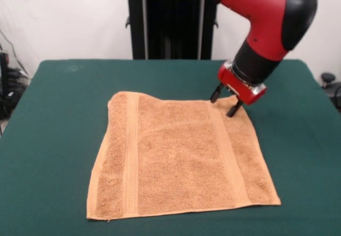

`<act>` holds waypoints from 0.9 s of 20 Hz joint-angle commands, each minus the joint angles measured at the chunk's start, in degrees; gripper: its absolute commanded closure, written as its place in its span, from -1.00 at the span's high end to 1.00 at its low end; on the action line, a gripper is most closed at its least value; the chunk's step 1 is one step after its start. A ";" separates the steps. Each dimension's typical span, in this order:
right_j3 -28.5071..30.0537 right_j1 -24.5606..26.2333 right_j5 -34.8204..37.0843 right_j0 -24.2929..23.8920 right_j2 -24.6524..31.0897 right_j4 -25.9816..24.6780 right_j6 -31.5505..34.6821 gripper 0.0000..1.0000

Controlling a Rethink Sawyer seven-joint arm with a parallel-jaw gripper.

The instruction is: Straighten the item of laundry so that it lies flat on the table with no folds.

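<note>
Now towel (181,156) flat on table (48,140), claw (225,102) open at its far corner

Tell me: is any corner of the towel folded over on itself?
No. The towel lies spread flat on the table with all four corners showing, and the open gripper sits at its far corner.

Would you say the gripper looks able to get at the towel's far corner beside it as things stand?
Probably yes. The gripper hangs open right at the far corner of the towel, with only bare green table around it and nothing lying between them.
</note>
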 commanded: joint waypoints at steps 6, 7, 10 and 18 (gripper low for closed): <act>-33.72 23.11 27.55 10.50 -9.58 -6.68 25.73 1.00; -34.10 23.44 27.68 10.53 -9.72 -7.01 25.85 1.00; -38.73 26.47 31.80 10.51 -12.04 -7.90 28.49 1.00; -47.73 31.75 37.21 9.06 -15.25 -6.75 36.18 1.00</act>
